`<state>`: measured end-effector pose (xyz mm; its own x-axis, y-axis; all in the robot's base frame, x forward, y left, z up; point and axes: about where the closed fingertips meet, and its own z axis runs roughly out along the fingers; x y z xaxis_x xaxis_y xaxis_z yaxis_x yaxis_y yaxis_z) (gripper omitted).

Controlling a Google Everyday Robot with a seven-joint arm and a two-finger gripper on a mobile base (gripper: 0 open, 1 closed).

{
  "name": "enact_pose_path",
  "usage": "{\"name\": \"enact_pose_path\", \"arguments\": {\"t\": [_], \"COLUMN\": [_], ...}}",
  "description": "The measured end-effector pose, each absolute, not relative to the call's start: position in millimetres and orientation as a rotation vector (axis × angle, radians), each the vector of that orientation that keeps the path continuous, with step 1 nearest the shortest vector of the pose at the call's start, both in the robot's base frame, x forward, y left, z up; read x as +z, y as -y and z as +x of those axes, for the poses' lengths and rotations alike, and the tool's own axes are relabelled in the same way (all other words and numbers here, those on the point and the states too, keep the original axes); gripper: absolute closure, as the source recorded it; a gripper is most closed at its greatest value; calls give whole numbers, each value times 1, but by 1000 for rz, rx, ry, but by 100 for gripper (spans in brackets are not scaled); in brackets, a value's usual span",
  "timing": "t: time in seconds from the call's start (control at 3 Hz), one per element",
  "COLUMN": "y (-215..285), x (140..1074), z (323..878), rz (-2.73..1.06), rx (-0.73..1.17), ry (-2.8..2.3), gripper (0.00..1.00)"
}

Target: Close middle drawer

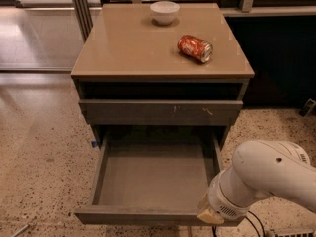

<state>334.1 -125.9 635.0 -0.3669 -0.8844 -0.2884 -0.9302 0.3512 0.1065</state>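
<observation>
The middle drawer (155, 179) is a wide, shallow grey-brown tray. It stands pulled far out of the cabinet and is empty inside. Its plain front (143, 216) runs along the bottom of the view. Above it, the drawer front with pale scratch marks (160, 112) sits pushed in. My white arm (261, 181) comes in from the lower right. The gripper (208, 215) is at the arm's lower end, right at the right end of the open drawer's front, and is mostly hidden by the wrist.
A white bowl (164, 11) and a red can lying on its side (195, 48) rest on the tan cabinet top (128, 48). Speckled floor (39, 172) lies to the left. A dark wall panel (281, 58) stands at the right, with a cable (254, 221) by the arm.
</observation>
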Motion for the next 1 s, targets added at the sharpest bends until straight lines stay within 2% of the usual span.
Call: {"name": "enact_pose_path", "arguments": {"t": [0.33, 0.67, 1.0], "y": [126, 127, 117], "x": [635, 623, 601], "z": [334, 335, 339], "rz": [-1651, -1613, -1617], "rx": [377, 414, 465], "ry": [-2429, -2422, -2398], "gripper": [90, 100, 100]}}
